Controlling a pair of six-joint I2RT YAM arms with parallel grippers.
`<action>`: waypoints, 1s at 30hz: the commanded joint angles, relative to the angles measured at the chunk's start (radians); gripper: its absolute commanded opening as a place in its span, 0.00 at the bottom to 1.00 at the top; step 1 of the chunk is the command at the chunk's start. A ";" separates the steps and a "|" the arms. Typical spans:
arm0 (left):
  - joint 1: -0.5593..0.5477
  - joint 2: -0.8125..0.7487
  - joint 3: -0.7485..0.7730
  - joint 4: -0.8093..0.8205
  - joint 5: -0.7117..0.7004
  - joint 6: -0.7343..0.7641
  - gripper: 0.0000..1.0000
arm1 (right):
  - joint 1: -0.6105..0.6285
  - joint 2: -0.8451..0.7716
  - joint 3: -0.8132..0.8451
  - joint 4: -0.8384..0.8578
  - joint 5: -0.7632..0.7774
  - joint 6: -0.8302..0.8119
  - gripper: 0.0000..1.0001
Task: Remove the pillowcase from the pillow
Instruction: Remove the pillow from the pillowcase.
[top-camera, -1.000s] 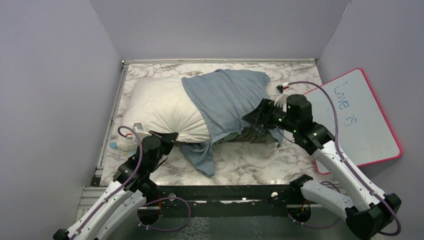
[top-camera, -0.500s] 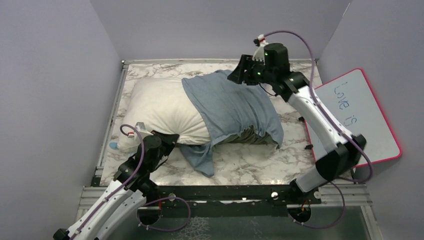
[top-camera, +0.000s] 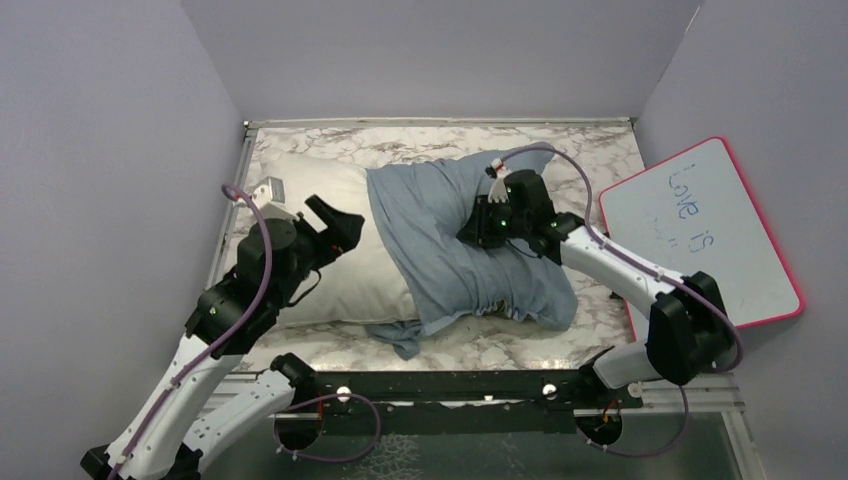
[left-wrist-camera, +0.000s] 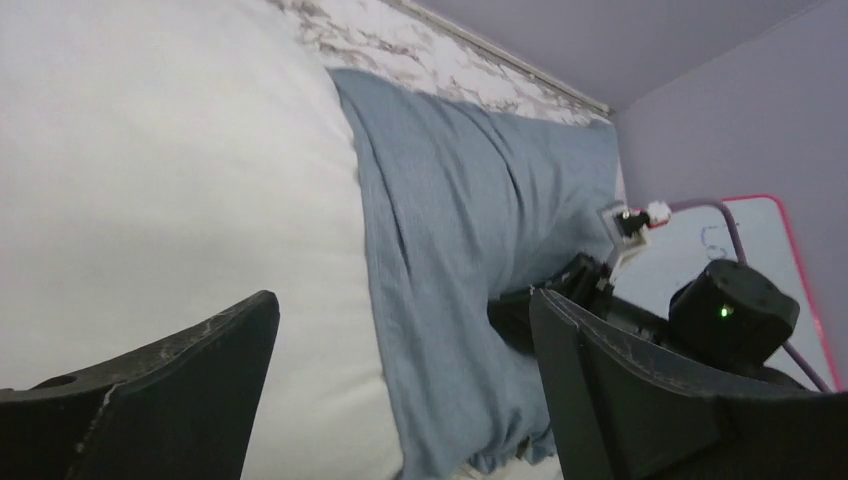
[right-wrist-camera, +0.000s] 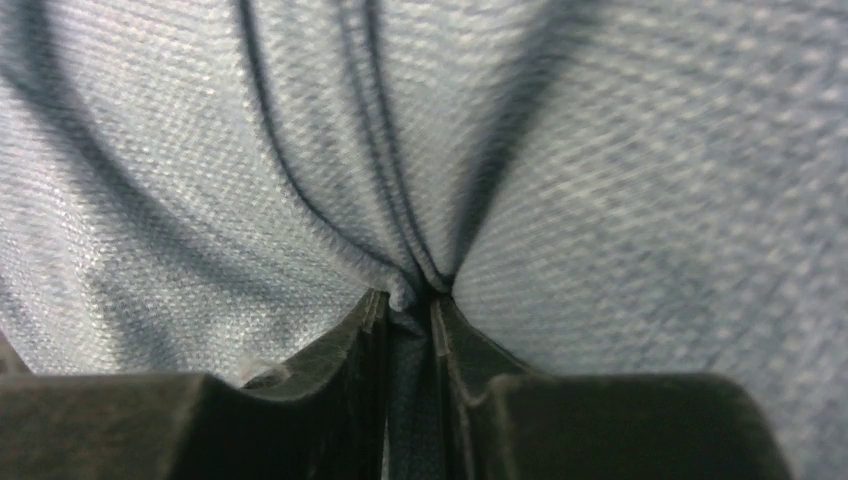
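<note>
Stripping step, in hand: your right gripper (right-wrist-camera: 410, 305) pinches a fold of the pillowcase (top-camera: 450, 240), which sheathes the right half of the pillow (top-camera: 365, 285); your left gripper (top-camera: 340, 220) hangs agape over the bare left half; next, I judge, pin there and draw cloth rightward.

Soft, even overhead light left only faint shadows on the counter (top-camera: 330, 140). Above the right claw (right-wrist-camera: 410, 300) the pillowcase (right-wrist-camera: 600, 180) weave blurred slightly; the left claw's (left-wrist-camera: 400, 300) fingers (left-wrist-camera: 150, 400) showed dark, unfocused.
</note>
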 joint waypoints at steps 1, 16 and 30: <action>0.009 0.245 0.182 -0.101 -0.067 0.269 0.99 | 0.018 0.060 -0.280 -0.036 -0.026 0.063 0.20; 0.503 0.621 0.131 0.102 0.383 0.377 0.99 | 0.019 -0.025 -0.355 -0.002 -0.013 0.080 0.17; 0.502 0.230 -0.315 0.161 0.594 0.343 0.00 | 0.018 -0.268 0.125 -0.259 0.154 -0.092 0.52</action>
